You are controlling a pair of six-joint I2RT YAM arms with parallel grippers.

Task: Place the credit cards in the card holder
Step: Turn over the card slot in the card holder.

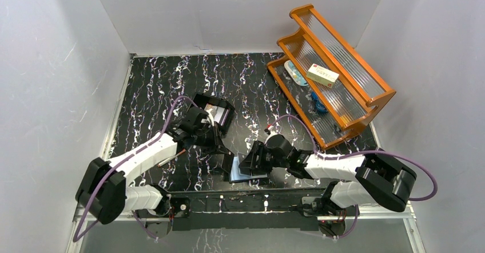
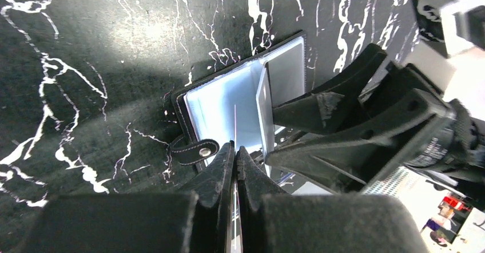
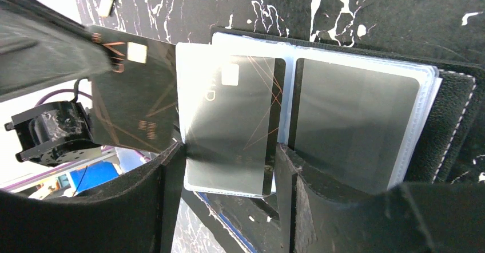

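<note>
The card holder (image 2: 223,101) lies open on the black marbled table, its blue-lined sleeves up and its snap tab (image 2: 194,149) toward me; it also shows as the card holder (image 1: 245,174). My left gripper (image 2: 234,145) is shut on a dark credit card (image 3: 134,98) with a chip, held edge-on just above the left sleeve. My right gripper (image 3: 230,148) spans one raised clear sleeve, a finger against each side edge. That sleeve holds a dark card (image 3: 229,110). A grey card (image 3: 354,127) sits in the sleeve beside it. Both grippers, left (image 1: 224,153) and right (image 1: 251,162), meet over the holder.
A rigid black box (image 1: 214,109) with cards stands open just beyond the left wrist. An orange wooden rack (image 1: 366,101) stands at the back right, with a cream-and-red carton (image 1: 322,74) and small items on its shelves. White walls enclose the table.
</note>
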